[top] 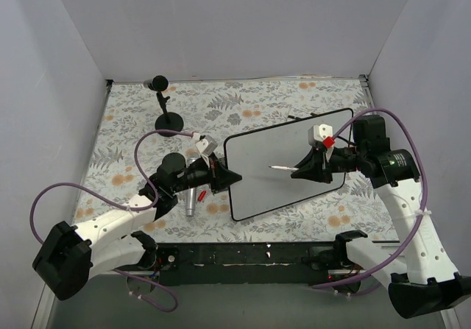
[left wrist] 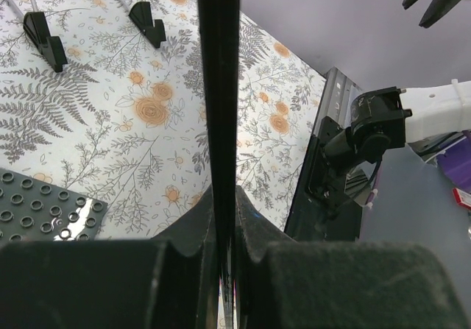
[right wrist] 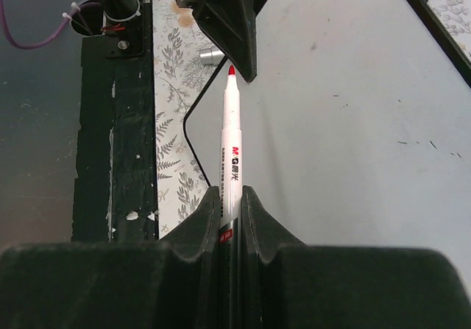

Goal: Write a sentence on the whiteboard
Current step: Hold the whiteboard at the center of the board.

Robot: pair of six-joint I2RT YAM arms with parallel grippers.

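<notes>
Writing looked not yet begun: the blank whiteboard (top: 280,189) sat mid-frame, left claw (top: 234,176) pinching its edge, right claw (top: 296,173) squeezing a red marker (top: 282,168) that next needed to touch the board.

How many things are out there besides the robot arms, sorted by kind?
Whiteboard: 1
Red marker: 1
Small red cap: 1
Silver cylinder: 1
Black stand: 1
Dark perforated plate: 1
Total: 6
</notes>
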